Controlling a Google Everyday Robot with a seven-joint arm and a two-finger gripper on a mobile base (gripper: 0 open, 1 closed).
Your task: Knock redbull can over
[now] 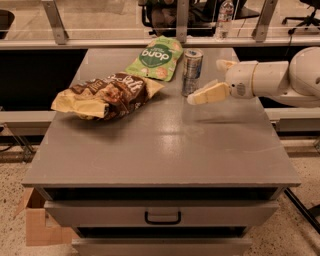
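Note:
The redbull can point(192, 70) stands upright on the grey cabinet top point(165, 145), toward the back and right of centre. It is slim, silver and blue, with a shiny top. My gripper point(204, 81) reaches in from the right on a white arm point(280, 77), just right of the can. Its cream fingers stand apart and hold nothing. The near finger point(207, 94) points left, and its tip is at the can's lower right side, close to it or just touching.
A green snack bag point(155, 57) lies just left of the can at the back. A brown and yellow snack bag point(102, 96) lies further left. A clear water bottle point(225, 12) stands beyond the rail behind. A cardboard box point(37, 222) sits on the floor at the lower left.

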